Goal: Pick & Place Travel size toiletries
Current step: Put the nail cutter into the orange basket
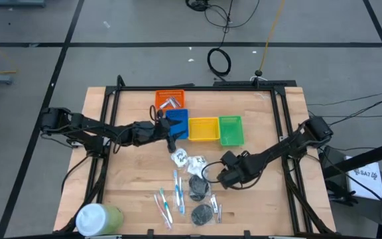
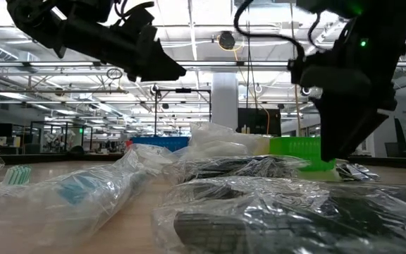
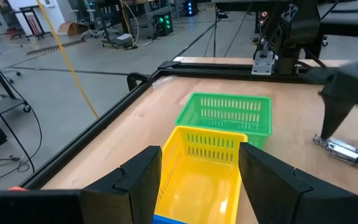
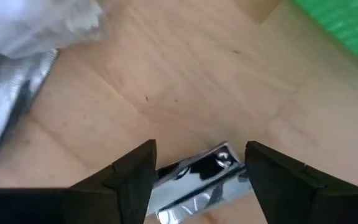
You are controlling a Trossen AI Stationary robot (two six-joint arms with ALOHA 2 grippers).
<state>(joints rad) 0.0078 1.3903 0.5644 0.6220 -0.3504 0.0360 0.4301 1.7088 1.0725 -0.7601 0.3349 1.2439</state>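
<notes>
High view shows us our right gripper [image 1: 225,178] low over the table, near the toiletries [image 1: 190,189] in the middle. Its fingers [image 4: 135,171] are part open with a silvery stick [image 4: 197,177] lying between them, not squeezed. Our left gripper [image 1: 172,136] hangs part open over the blue tray [image 1: 180,119], holding nothing.

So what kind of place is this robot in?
Probably a big robot lab or workshop hall: a bare grey floor with loose black cables around the wooden table, and long ceiling light strips over distant workbenches.
</notes>
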